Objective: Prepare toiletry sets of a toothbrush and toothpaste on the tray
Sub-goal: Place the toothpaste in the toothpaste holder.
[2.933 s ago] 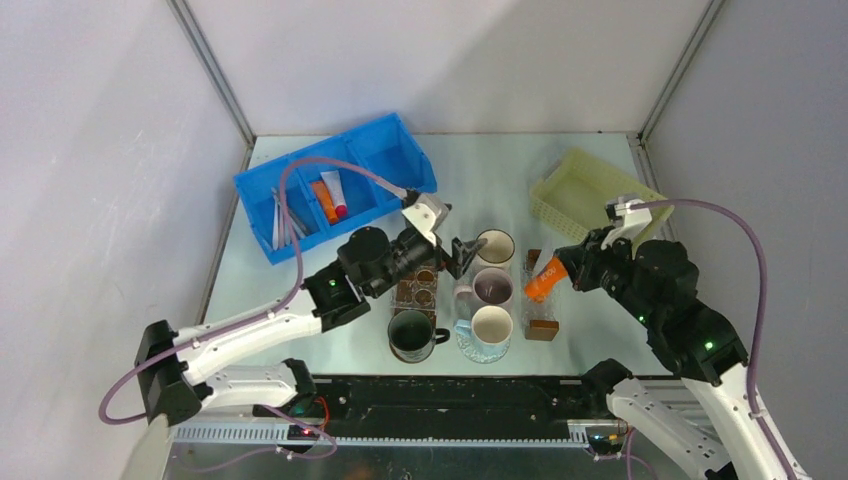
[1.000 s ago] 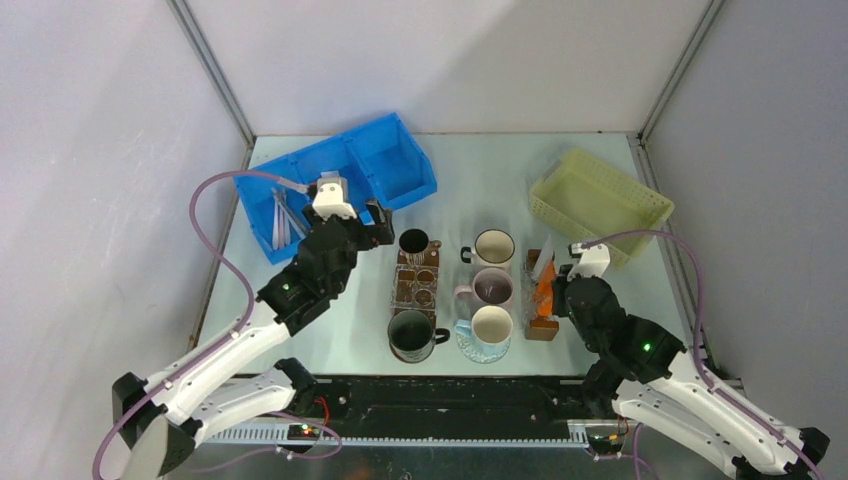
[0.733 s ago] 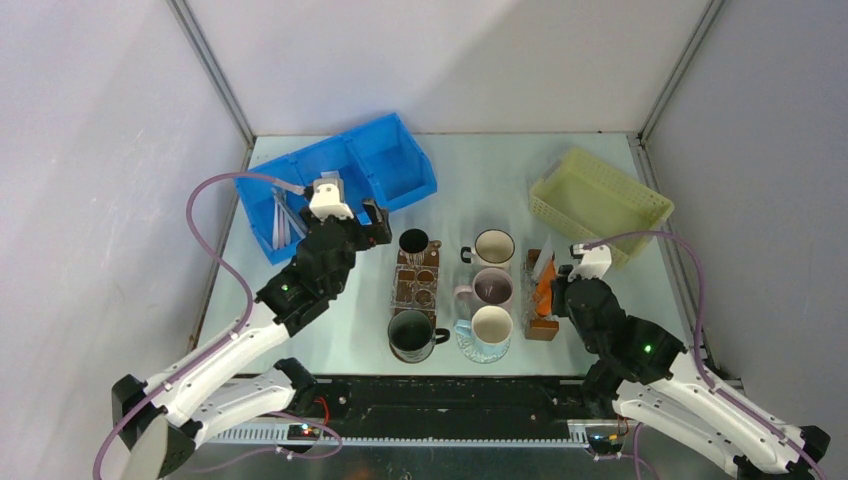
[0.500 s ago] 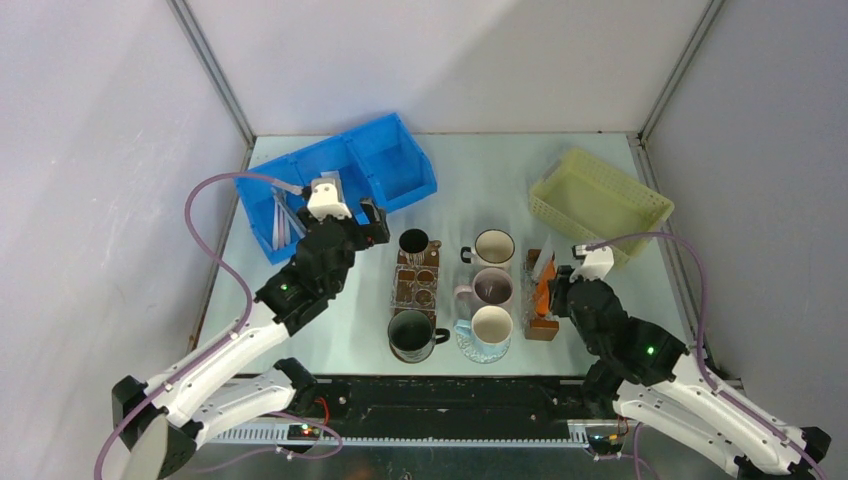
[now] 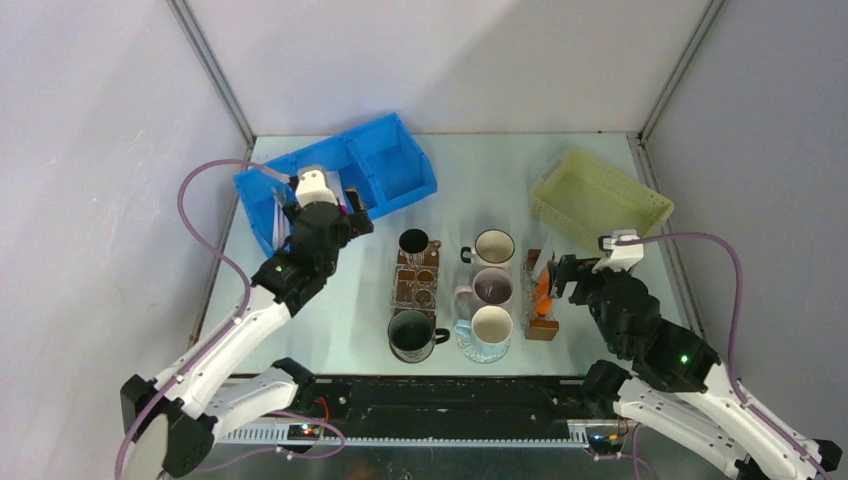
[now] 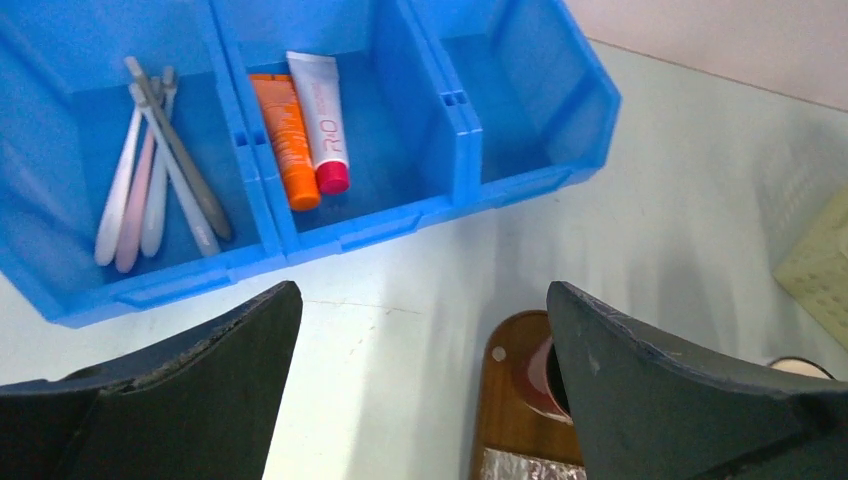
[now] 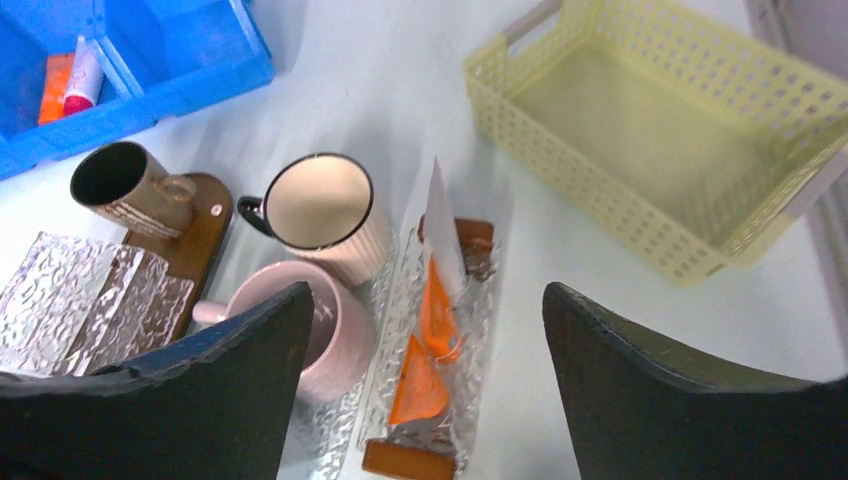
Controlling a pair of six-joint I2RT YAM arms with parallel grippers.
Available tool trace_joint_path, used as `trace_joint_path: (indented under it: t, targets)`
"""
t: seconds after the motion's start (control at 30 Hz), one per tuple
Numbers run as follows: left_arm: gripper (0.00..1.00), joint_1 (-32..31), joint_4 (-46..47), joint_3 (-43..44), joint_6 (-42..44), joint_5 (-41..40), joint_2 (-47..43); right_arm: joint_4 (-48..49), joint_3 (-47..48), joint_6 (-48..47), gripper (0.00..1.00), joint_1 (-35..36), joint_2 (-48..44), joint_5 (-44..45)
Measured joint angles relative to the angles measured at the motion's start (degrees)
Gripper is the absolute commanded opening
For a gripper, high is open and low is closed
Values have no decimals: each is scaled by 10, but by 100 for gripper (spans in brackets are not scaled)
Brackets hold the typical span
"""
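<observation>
The only lettering that can be read is on the white toothpaste tube (image 6: pixel 320 115), which lies in the middle compartment of the blue bin (image 6: pixel 350 232). In the left wrist view, large pink-red letters run along the tube's length and look like "RIO". Smaller print sits beside those letters, too fine to make out. The orange toothpaste tube (image 6: pixel 283 140) touching it in the same compartment shows no legible print. In the right wrist view, the second orange tube (image 7: pixel 428 330), in the clear box (image 7: pixel 483 320) well apart from the bin, shows nothing readable.
</observation>
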Motion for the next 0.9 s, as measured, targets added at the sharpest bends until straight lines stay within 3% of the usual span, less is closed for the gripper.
trace_joint_path:
  t: [0.33, 0.73, 0.9]
  targets:
    - [100, 105, -85, 113, -14, 59, 109, 48, 34, -130, 97, 0, -30, 64]
    - [99, 172, -193, 372, -21, 118, 394, 124, -23, -216, 99, -39, -61, 129]
    - [91, 180, -225, 459, -23, 124, 501, 133, -45, -219, 99, -62, -75, 128]
